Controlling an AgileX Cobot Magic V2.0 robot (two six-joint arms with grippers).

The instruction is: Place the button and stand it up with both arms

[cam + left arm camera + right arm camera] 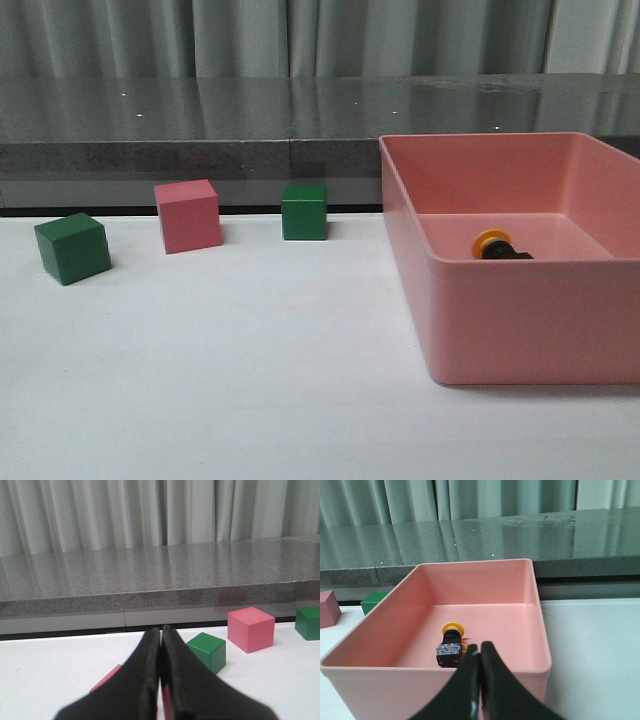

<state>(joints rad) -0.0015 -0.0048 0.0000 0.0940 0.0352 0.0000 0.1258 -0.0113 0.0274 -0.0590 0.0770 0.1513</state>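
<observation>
One button [497, 245] sideways inside pink bin [520, 330].

You are looking at a robot test bench in a lab-like room, not a home or shop. A bare white desk [250, 380] carries only plain practice props: coloured cubes such as the pink cube [188, 215], and a pink plastic bin [520, 320]. Behind runs a grey stone-look ledge [200, 125], backed by pale grey curtains [200, 35].
</observation>
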